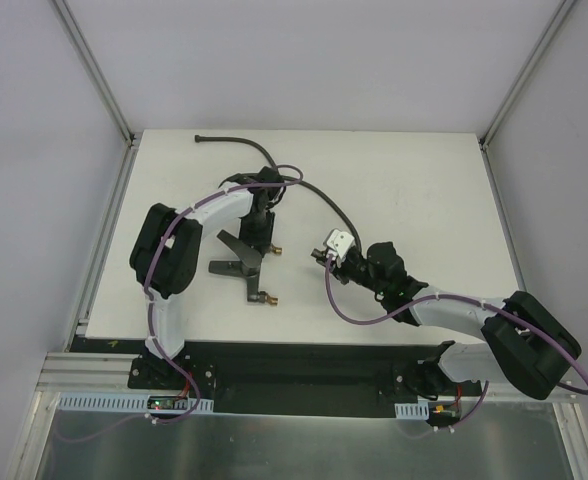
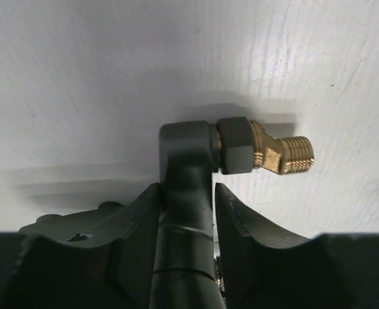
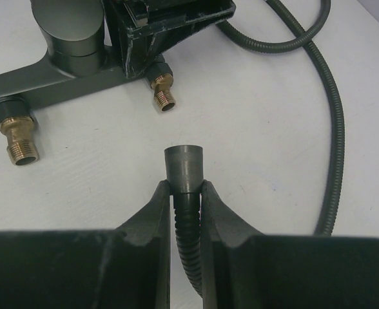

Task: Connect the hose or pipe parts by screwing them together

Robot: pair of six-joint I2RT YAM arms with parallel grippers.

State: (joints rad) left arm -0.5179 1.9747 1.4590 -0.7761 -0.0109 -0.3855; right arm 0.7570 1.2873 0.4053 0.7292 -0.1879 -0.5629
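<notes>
The dark grey forked fitting (image 1: 236, 268) lies left of the table's middle, with brass threaded ends (image 1: 267, 297). My left gripper (image 1: 257, 240) reaches down over it. In the left wrist view its jaws (image 2: 186, 190) clamp one arm of the fitting (image 2: 186, 154), just behind a brass threaded end (image 2: 286, 154). The long grey hose (image 1: 304, 185) curves from the far left corner to my right gripper (image 1: 324, 258). That gripper (image 3: 185, 187) is shut on the hose just behind its grey end nut (image 3: 183, 168), which points at the fitting (image 3: 67, 71) a short way ahead.
The white table (image 1: 424, 200) is bounded by aluminium posts and pale walls at the back and sides. A black strip (image 1: 304, 360) with both arm bases runs along the near edge. Slack hose (image 3: 334, 129) loops behind and to the left of my right gripper.
</notes>
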